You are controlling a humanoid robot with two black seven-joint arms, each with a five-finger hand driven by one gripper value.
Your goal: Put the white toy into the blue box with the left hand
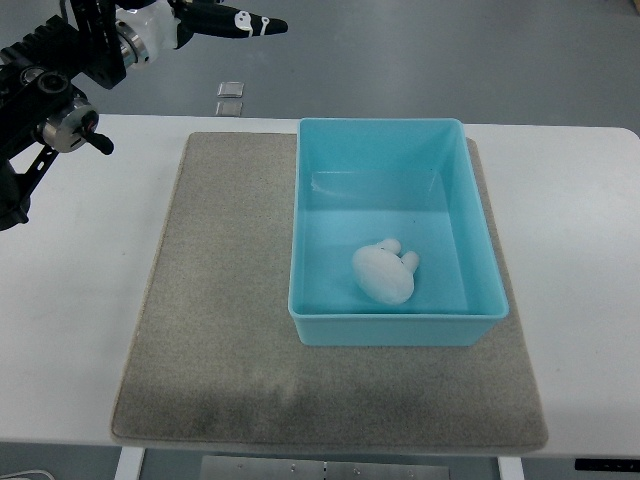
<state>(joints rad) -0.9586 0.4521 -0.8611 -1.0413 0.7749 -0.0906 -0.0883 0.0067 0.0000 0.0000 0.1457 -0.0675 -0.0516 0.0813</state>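
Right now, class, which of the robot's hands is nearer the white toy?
Left. The left hand hangs beyond the table's far left corner, well away from the white toy lying in the blue box. The right hand is out of view.

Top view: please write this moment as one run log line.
white toy: inside blue box, near front wall | left hand: raised beyond table's far left, holding nothing | right hand: not in view | box on grey mat

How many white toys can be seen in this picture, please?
1. The white toy lies inside the blue box, toward its near wall. No other toy shows on the mat; nothing seems hidden.
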